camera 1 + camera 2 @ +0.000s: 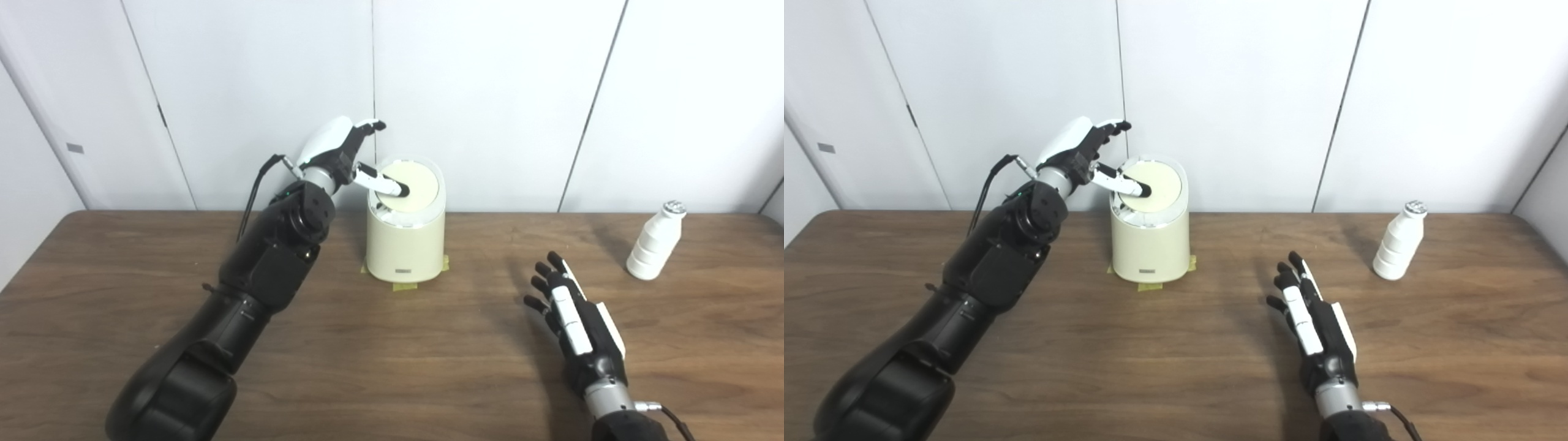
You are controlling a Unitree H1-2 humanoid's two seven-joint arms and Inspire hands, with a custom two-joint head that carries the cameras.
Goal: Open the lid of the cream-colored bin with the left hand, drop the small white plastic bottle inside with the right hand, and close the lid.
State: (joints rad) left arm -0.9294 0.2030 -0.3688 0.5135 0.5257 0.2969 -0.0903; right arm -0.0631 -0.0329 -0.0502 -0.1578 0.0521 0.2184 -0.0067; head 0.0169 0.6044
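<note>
The left hand [343, 150] is open, with one finger pressing the lid [411, 184] of the cream bin [405, 245] near the table's [392, 367] back edge. Push straight down, gently. The right hand [572, 318] hovers open and empty. The white bottle [654, 242] stands near the back right corner.
</note>
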